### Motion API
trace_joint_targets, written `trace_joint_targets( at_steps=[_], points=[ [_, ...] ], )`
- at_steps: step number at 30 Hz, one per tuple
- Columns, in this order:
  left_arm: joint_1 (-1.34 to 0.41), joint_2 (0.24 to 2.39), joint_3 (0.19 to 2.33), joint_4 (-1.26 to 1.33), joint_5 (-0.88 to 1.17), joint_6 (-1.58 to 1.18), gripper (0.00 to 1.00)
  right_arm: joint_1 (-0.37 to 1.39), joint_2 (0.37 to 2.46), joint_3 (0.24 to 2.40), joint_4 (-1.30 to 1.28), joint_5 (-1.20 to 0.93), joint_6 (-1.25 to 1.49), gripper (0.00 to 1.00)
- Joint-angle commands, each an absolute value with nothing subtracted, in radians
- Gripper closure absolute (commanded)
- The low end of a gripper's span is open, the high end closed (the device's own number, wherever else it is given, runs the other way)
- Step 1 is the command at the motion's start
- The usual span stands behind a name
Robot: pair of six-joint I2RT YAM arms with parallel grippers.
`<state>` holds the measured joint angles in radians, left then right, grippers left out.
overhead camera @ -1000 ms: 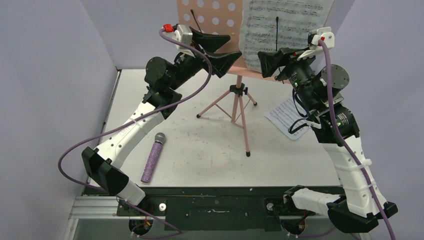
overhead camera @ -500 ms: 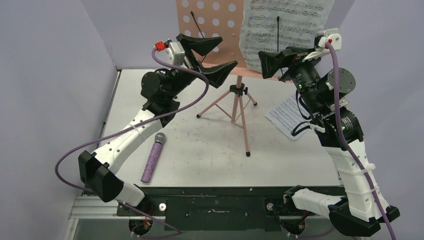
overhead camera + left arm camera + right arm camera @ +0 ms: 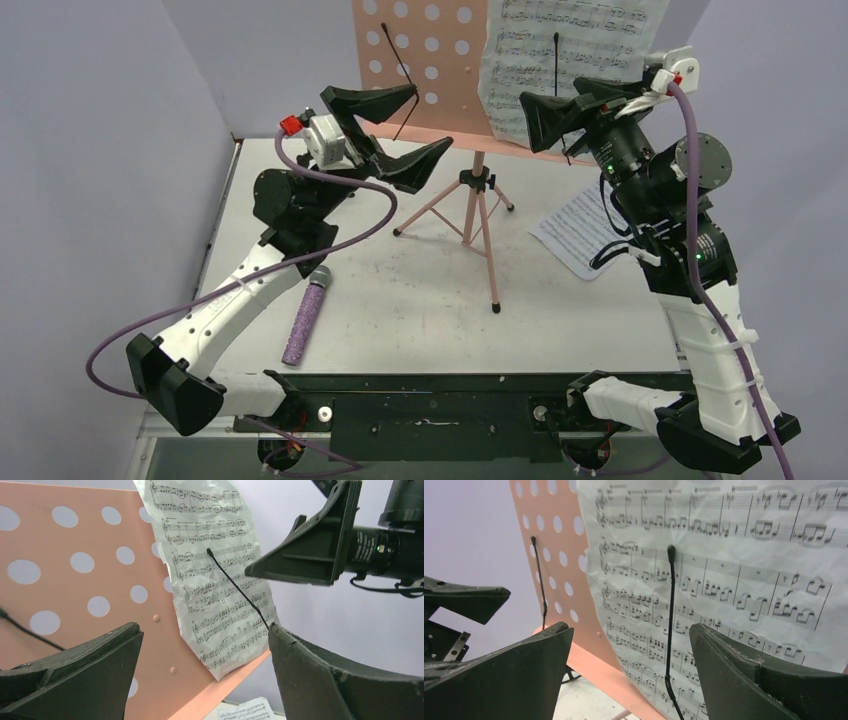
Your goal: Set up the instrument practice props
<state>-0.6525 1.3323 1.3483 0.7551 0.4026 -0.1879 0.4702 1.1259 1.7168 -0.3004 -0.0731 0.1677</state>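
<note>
Hovering at the table's [image 3: 400, 300] far edge by the pink perforated tripod music stand [image 3: 425, 40], my left gripper [image 3: 430, 118] and right gripper [image 3: 527, 120] gape empty.

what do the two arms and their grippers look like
The left arm and right arm both have white link shells with black joints and black bases. The left gripper and right gripper each have two broad, black, wedge-shaped fingers, mounted on a white wrist block with a red tab. A purple cable loops along each arm.
</note>
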Motion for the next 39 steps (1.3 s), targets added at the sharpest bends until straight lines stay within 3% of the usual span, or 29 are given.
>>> trace_joint_targets(
  at_steps=[1,10,20,32,39],
  points=[
    [-0.647,1.223,1.292,0.709,0.33,-0.101,0.03,0.47,1.134,1.776,-0.233,-0.171,0.131,0.1],
    [-0.646,1.071,1.173,0.531,0.196,-0.006,0.03,0.478,1.165,1.695,-0.088,-0.518,0.105,0.1],
    [-0.646,0.929,0.985,0.459,0.06,0.006,0.03,0.537,1.124,1.441,0.061,-0.829,0.029,0.1],
    [-0.645,0.799,0.738,0.442,-0.123,-0.081,0.03,0.634,1.082,1.29,-0.193,-0.803,-0.157,0.1],
    [-0.645,0.748,0.634,0.395,-0.207,-0.117,0.03,0.639,1.022,1.102,-0.203,-0.736,-0.136,0.1]
  ],
)
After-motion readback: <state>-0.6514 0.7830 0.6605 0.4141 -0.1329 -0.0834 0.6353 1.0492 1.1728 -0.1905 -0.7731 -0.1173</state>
